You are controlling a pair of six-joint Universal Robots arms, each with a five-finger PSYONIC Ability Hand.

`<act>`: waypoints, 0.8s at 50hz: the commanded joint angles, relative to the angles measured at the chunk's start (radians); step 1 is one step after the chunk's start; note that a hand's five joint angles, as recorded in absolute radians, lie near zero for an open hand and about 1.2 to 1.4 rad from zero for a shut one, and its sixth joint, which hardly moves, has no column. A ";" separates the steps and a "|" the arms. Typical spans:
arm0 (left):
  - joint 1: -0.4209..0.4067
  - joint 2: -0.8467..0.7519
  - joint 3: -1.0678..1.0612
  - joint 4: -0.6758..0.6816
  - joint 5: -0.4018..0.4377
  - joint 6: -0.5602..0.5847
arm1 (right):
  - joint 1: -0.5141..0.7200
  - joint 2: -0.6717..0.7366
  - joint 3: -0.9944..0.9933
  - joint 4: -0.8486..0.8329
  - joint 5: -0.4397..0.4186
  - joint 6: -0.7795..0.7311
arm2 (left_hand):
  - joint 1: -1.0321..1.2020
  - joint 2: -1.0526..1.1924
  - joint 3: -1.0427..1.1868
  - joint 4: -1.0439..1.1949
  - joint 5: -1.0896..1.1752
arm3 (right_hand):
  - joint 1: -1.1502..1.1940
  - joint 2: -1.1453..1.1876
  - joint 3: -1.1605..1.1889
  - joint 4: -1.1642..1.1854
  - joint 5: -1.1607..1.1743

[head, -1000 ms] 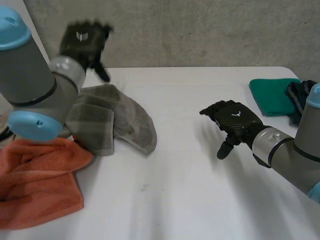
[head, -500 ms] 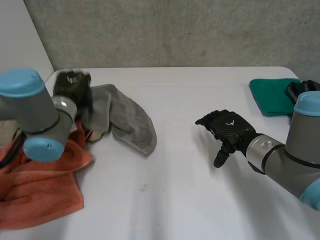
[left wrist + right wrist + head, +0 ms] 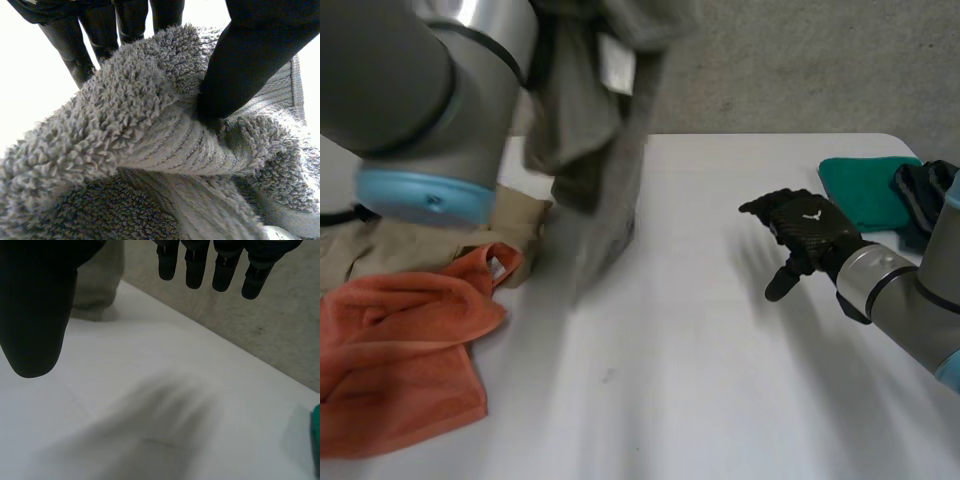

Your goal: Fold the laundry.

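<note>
Grey towel [image 3: 150,150] pinched between left hand [image 3: 260,50] thumb and fingers; right hand [image 3: 810,232] fingers slack, empty; green cloth [image 3: 865,190] behind its knuckles.

The hanging towel [image 3: 605,130] is up off the surface [image 3: 700,380] at the far left, its lower end just above the surface and to the right of the left arm [image 3: 410,90]. In the left wrist view a fold of it lies between the thumb and fingers of the left hand [image 3: 250,55]. Below the arm a flat cloth [image 3: 420,240] lies at the left edge, and a crumpled towel [image 3: 400,360] lies in front of it, overlapping its near edge, at the near left corner. The right hand [image 3: 808,232] hovers over the right half of the surface, well apart from the hanging towel. Behind it, at the far right corner, lies a folded cloth [image 3: 860,190], with a small bundle [image 3: 923,190] touching its right side.
</note>
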 commanded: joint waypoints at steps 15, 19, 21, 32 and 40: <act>0.030 -0.009 -0.646 -0.041 -0.051 0.061 | 0.011 0.077 -0.085 0.089 -0.005 0.037 | -0.441 -0.493 -0.485 -0.499 -0.417 | -0.052 -0.034 -0.031 -0.036 -0.048; 0.063 0.074 -0.751 -0.018 -0.053 0.162 | 0.032 0.115 -0.146 0.177 -0.007 0.070 | -0.720 -0.772 -0.764 -0.779 -0.697 | -0.052 -0.034 -0.031 -0.036 -0.048; 0.076 0.110 -0.787 -0.005 -0.055 0.207 | 0.041 0.132 -0.170 0.209 -0.010 0.093 | -0.796 -0.848 -0.840 -0.855 -0.773 | -0.052 -0.034 -0.031 -0.036 -0.048; 0.042 0.216 -0.902 0.025 -0.047 0.271 | 0.158 0.249 -0.278 0.171 0.007 0.109 | -0.964 -1.016 -1.008 -1.023 -0.941 | -0.052 -0.034 -0.031 -0.036 -0.048; 0.034 0.076 -0.835 0.058 -0.084 0.273 | 0.241 0.364 -0.390 0.097 0.099 0.106 | -0.893 -0.946 -0.938 -0.952 -0.870 | -0.052 -0.034 -0.031 -0.036 -0.048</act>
